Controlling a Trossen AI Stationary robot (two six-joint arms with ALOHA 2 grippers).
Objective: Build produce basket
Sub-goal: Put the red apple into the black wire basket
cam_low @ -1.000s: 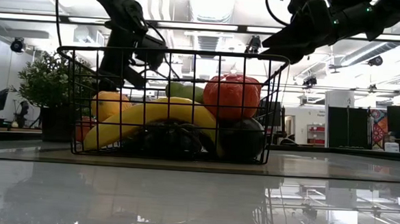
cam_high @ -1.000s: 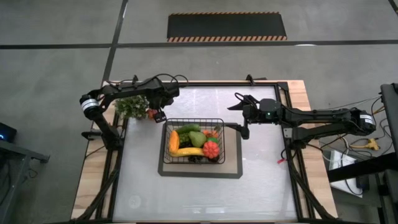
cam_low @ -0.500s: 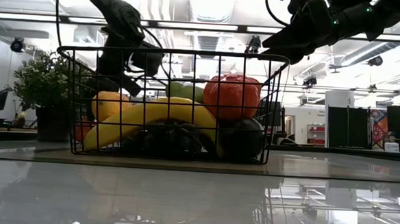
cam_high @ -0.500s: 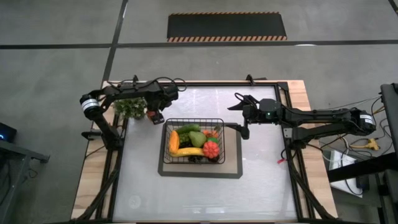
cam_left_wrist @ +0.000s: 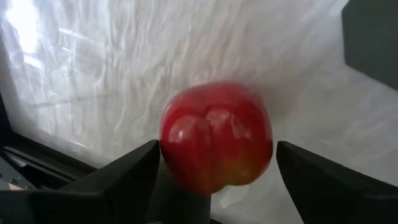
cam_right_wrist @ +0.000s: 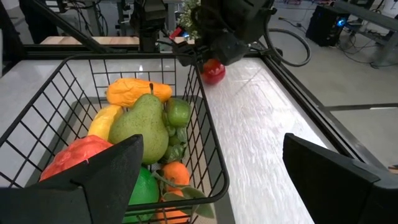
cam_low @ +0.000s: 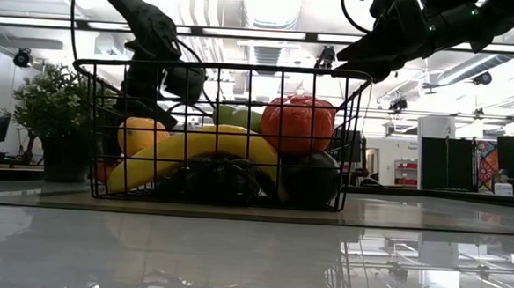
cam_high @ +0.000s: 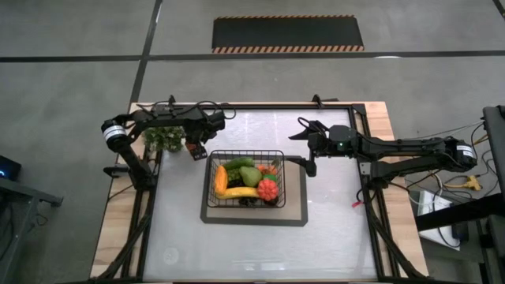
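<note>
A red apple (cam_left_wrist: 216,137) rests on the white table top, just beyond the basket's far left corner. My left gripper (cam_high: 194,147) hangs over it, pointing steeply down and open, with one finger on either side of the apple (cam_right_wrist: 213,71); whether they touch it I cannot tell. The black wire basket (cam_high: 210,180) stands on a grey mat (cam_high: 296,214). It holds a banana (cam_high: 241,192), a green pear (cam_high: 249,175), an orange piece (cam_high: 221,180) and a red fruit (cam_high: 268,188). My right gripper (cam_high: 303,148) waits open above the basket's far right corner.
A bushy potted plant (cam_high: 164,136) stands at the table's far left edge, close beside the left arm. Bare white table top (cam_high: 252,252) lies on the near side of the mat. The table's dark frame (cam_high: 359,126) runs along the right side.
My left gripper has sunk toward the red apple, staying open. The apple and the basket have kept their places.
</note>
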